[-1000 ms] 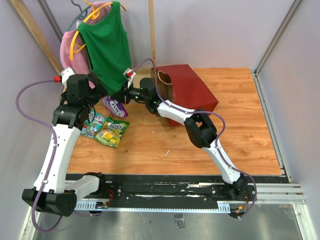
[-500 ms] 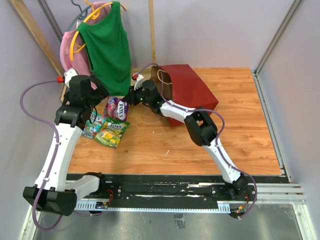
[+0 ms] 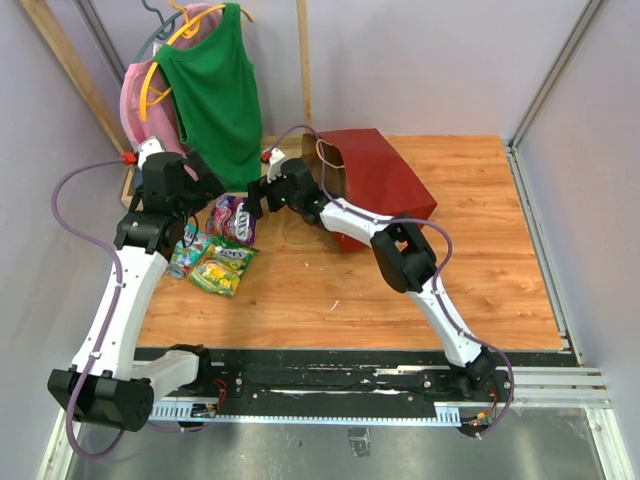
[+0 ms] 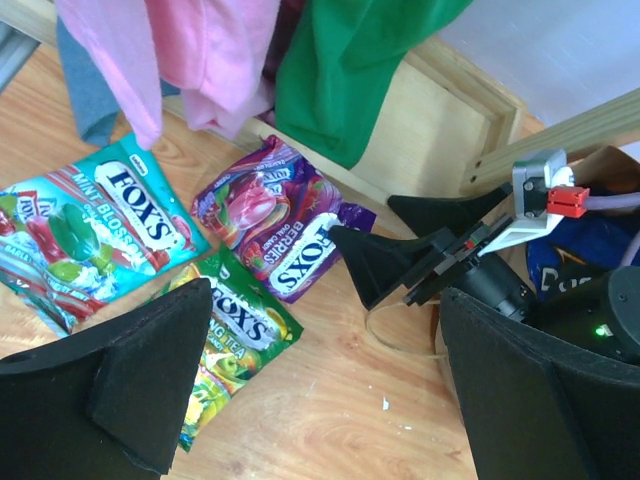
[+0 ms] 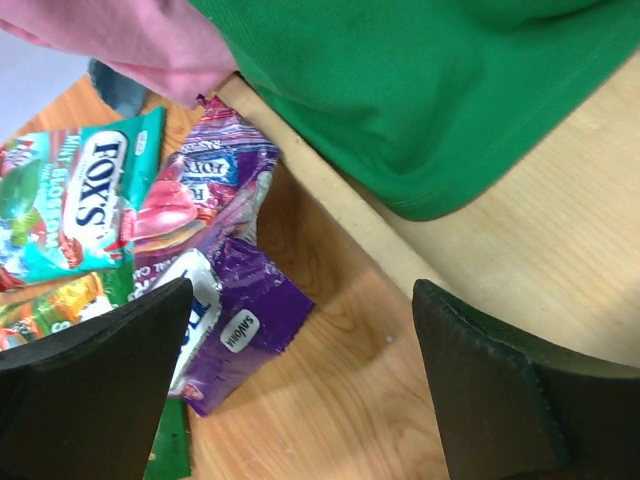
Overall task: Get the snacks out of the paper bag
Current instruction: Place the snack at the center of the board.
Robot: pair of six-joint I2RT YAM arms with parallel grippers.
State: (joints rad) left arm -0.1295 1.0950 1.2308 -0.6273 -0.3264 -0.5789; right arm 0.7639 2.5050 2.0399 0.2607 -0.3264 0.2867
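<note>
The red paper bag (image 3: 385, 185) lies on its side at the back of the table, mouth facing left. Three Fox's snack packets lie to its left: purple (image 3: 232, 217) (image 4: 280, 225) (image 5: 215, 270), teal (image 3: 187, 248) (image 4: 90, 225) and green-yellow (image 3: 222, 265) (image 4: 225, 345). My right gripper (image 3: 255, 195) (image 5: 300, 300) hangs open just right of the purple packet, with nothing between its fingers. My left gripper (image 3: 205, 190) (image 4: 325, 400) is open above the packets and holds nothing. A blue chip bag (image 4: 580, 245) shows behind the right wrist by the bag's mouth.
A green top (image 3: 215, 90) and a pink garment (image 3: 135, 95) hang from a wooden rack (image 3: 303, 60) at the back left, low over the packets. The rack's wooden base (image 5: 520, 260) runs behind them. The bag's cord handle (image 4: 400, 330) lies on the table.
My right gripper has opened and let go of the purple packet, which now lies flat beside the other two. The left arm has shifted slightly right.
</note>
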